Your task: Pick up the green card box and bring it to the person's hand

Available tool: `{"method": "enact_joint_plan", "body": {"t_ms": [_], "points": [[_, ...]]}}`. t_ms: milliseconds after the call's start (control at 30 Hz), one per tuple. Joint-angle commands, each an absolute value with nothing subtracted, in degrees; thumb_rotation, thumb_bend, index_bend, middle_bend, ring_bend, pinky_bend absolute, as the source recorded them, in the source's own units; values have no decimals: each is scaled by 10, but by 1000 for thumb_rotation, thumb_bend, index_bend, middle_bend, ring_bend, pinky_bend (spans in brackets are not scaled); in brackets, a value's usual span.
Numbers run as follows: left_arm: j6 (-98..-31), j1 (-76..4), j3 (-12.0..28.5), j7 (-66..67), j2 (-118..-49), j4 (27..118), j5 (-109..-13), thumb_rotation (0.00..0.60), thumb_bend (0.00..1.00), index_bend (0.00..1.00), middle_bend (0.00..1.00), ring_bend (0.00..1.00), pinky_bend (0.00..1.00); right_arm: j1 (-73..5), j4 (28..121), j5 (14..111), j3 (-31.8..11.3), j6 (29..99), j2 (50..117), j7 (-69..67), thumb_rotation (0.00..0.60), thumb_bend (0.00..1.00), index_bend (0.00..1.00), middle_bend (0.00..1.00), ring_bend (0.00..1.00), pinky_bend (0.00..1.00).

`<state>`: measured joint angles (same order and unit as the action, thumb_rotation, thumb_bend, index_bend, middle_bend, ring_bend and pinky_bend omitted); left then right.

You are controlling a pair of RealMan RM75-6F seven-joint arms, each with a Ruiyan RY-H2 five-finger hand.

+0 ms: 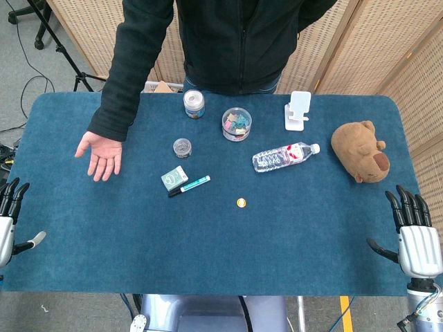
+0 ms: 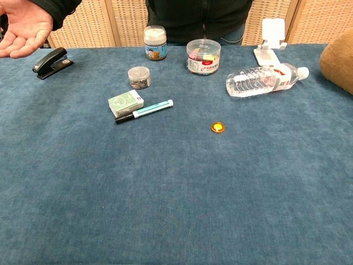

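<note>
Your table (image 1: 208,242) is covered in blue felt. Behind it you have woven wicker screens (image 1: 387,41) with pale wood frames. At far left you can see grey floor (image 1: 28,69), a black tripod leg (image 1: 62,48) and loose cables (image 1: 31,86).

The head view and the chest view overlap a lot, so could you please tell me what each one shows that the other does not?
Only the head view shows the left hand and right hand, both open at the table's near corners. Only the chest view shows the black stapler, below the person's hand. Both show the green card box touching the marker, the water bottle and the orange cap.
</note>
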<state>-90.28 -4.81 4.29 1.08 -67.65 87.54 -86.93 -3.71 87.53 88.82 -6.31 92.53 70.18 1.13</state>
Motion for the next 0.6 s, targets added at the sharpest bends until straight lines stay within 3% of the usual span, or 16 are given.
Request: {"method": "enact_joint_plan", "body": {"t_ms": [33, 333, 600], "points": [[-904, -47, 43, 11, -676, 876, -870, 600, 0, 66, 0, 0, 26, -36, 875, 889, -63, 928, 702, 13, 600, 0, 0, 0, 0, 20], [-892, -49, 33, 7, -671, 881, -877, 600, 0, 67, 0, 0, 26, -34, 879, 888, -65, 931, 698, 8, 600, 0, 0, 0, 0, 20], [-759, -106, -34, -7, -663, 880, -948, 600, 0, 67, 0, 0, 26, -32, 882, 879, -70, 931, 693, -4, 600, 0, 0, 0, 0, 20]]}}
